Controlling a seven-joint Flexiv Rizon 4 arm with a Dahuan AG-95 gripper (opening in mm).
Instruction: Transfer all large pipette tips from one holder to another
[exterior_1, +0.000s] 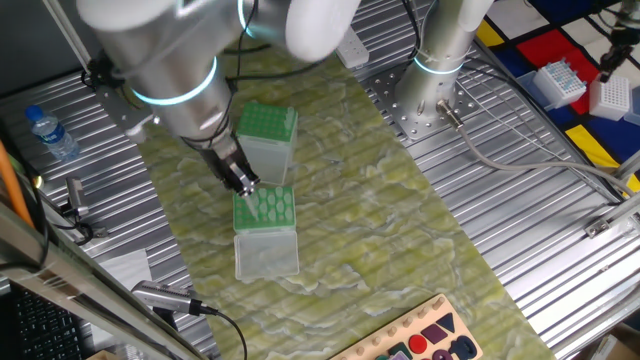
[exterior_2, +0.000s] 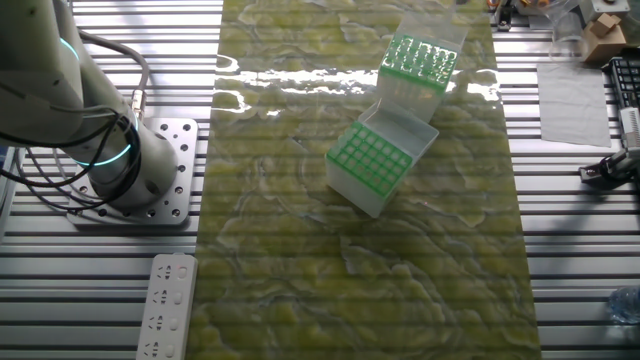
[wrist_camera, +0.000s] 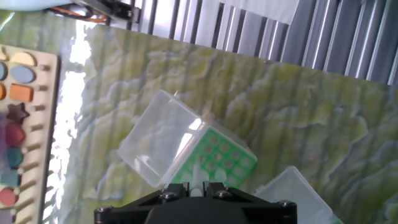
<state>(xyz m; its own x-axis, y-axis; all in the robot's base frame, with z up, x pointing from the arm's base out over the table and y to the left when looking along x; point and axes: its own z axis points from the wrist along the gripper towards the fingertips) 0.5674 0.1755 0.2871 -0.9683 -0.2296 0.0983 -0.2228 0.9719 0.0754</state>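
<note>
Now, going from left to right in one fixed view, I see my gripper (exterior_1: 243, 182) high over the near green-topped box (exterior_1: 264, 208), whose clear lid (exterior_1: 266, 253) lies open toward me. The far green-topped box (exterior_1: 267, 125) stands just behind. In the hand view a whitish large pipette tip (wrist_camera: 196, 182) shows between the jaws, which look nearly closed on it, though the view is poor. I judge I am either lifting or seating one tip. Next I must keep it upright and aligned with a free hole.
</note>
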